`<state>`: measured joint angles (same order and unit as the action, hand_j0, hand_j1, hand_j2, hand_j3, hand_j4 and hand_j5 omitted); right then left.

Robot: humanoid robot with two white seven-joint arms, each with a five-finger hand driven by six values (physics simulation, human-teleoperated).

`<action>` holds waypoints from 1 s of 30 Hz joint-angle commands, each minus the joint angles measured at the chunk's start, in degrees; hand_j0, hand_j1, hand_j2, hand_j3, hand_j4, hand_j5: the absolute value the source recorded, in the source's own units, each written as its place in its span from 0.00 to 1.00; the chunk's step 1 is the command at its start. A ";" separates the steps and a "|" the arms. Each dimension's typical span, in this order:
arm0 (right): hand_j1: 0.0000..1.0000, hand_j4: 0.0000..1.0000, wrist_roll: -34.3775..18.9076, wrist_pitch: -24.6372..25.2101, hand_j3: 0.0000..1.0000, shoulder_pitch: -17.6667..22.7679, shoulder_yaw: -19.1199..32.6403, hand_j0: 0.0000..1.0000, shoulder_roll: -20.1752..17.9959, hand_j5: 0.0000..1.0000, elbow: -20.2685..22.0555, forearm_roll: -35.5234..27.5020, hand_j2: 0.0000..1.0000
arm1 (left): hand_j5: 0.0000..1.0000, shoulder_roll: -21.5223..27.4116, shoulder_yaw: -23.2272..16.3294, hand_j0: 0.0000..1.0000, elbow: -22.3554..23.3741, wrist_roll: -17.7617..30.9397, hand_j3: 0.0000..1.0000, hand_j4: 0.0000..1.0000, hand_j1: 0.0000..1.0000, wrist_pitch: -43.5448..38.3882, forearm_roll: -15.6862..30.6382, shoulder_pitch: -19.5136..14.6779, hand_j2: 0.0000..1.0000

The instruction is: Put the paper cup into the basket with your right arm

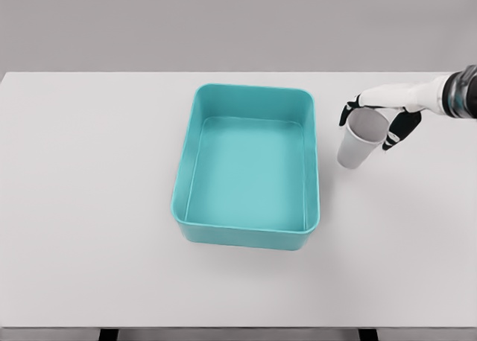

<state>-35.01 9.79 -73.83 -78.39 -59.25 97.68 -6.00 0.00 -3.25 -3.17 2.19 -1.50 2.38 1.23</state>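
A white paper cup (359,140) sits tilted just right of the teal basket (186,179), its open mouth up and leaning right. My right hand (370,118) reaches in from the right edge and curls its fingers around the cup's rim, thumb on the right side, other fingers on the left. The cup looks lifted or tipped off the table. The basket is a rectangular tub in the table's middle with nothing inside. My left arm does not show.
The white table (89,207) spreads wide around the basket, with its front edge near the bottom of the picture. A grey wall stands behind it.
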 commanded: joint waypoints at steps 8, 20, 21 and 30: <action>0.71 0.71 0.01 -0.04 0.71 -2.28 0.08 0.71 -1.66 0.71 2.25 -2.18 0.71 | 1.00 0.00 0.00 1.00 0.01 0.01 1.00 1.00 1.00 0.00 0.00 0.09 1.00; 0.71 0.71 0.01 -0.04 0.71 -3.25 0.43 0.71 -1.48 0.71 2.51 -2.44 0.71 | 1.00 0.00 0.00 1.00 0.01 0.01 1.00 1.00 1.00 0.00 0.00 0.09 1.00; 0.71 0.71 0.01 -0.04 0.71 -3.78 0.43 0.71 -1.31 0.71 2.51 -3.06 0.71 | 1.00 0.00 0.00 1.00 0.01 0.01 1.00 1.00 1.00 0.00 0.00 0.00 1.00; 0.71 0.71 0.01 -0.13 0.71 -5.54 0.52 0.71 -0.61 0.71 2.60 -4.38 0.71 | 1.00 0.00 0.00 1.00 0.01 0.01 1.00 1.00 1.00 0.00 0.00 0.00 1.00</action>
<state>-35.02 9.73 -79.45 -77.93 -60.07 100.21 -10.21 0.00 -3.25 -3.17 2.19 -1.50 2.38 1.23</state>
